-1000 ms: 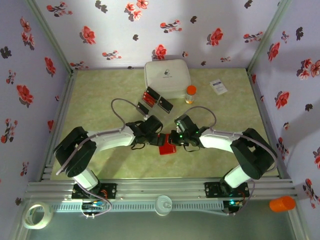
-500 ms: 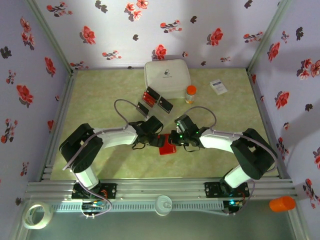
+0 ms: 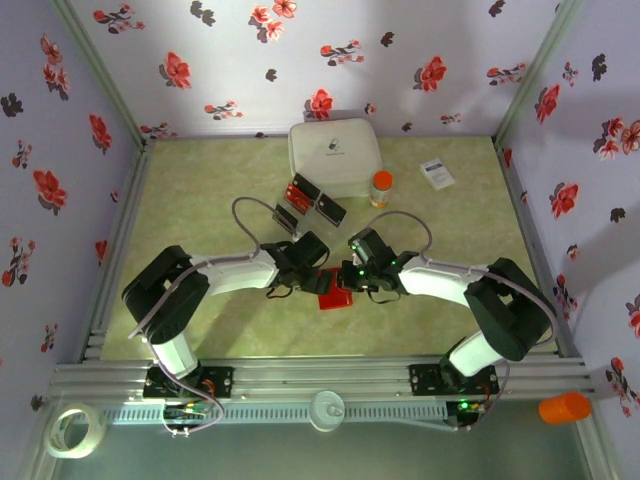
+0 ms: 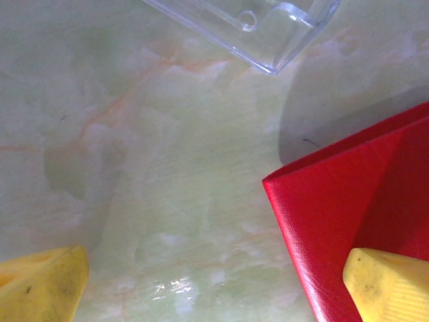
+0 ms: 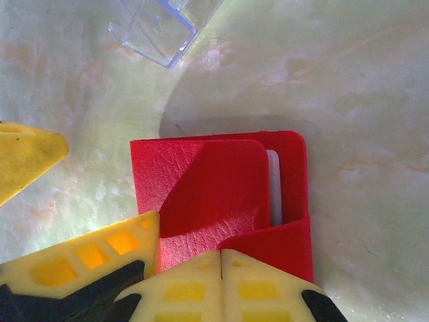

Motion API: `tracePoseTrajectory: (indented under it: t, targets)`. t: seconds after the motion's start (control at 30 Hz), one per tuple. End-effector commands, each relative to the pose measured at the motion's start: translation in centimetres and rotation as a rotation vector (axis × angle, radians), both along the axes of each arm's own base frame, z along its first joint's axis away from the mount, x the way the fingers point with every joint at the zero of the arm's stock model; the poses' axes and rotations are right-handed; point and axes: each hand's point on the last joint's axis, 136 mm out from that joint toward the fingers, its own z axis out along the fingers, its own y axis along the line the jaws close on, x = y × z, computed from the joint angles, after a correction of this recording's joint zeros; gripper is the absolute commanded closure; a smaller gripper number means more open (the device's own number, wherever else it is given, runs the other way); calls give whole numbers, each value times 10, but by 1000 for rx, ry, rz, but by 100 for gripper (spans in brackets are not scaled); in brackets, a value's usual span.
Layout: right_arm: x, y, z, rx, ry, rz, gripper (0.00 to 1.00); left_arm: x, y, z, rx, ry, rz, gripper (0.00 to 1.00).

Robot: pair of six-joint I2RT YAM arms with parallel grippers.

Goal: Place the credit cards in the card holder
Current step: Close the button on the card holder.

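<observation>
Card holder (image 5: pixel 208 188) lies flat on the worktop (image 3: pixel 200 200) at mid-table, between the two wrists. Its red face is up, one leaf folded partly over, and a pale strip shows along the pocket mouth at its right side. Right gripper (image 5: pixel 221 255): jaws pressed together, tips set on the holder's near edge. I judge they are pinning it, though from this angle I cannot tell whether a thin flap is nipped between them. Left gripper (image 4: pixel 214 260): jaws spread wide and low over the worktop, nothing in them, one fingertip (image 4: pixel 385 285) over the holder's corner, the other above bare surface. Clear plastic case (image 4: pixel 248 27) sits just beyond the holder. Credit cards (image 3: pixel 297 192) stand farther back in the clear plastic case, near the white lidded box (image 3: pixel 333 153) and well apart from the holder. Step in hand, as I read it: steady the holder and open its pocket. To do it well, bear down with the right jaws so the holder cannot skate on the smooth worktop. Slip the left fingertip under the leaf's free edge and lift rather than drag. Go for a card only once the mouth gapes.
</observation>
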Motion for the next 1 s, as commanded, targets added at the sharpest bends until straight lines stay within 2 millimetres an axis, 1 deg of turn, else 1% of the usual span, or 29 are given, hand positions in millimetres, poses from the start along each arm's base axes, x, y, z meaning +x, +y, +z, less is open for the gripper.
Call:
tracePoseTrajectory:
  t: [0.0,0.3,0.47,0.73,0.97]
  targets:
    - [-4,2,5,-9,-1,26,100,-9,13,-23,102,37,-27,0]
    - [-9,8,-4,0,21,43,100,-10,13,-25,101,36,-29,0]
    - [-15,8,-13,-17,38,53,100,-11,13,-26,101,36,-29,0]
    - [-29,-4,-31,-49,65,45,100,-11,13,-27,100,36,-27,0]
    - [-41,-14,-38,-88,58,53,100,-12,12,-27,99,38,-27,0]
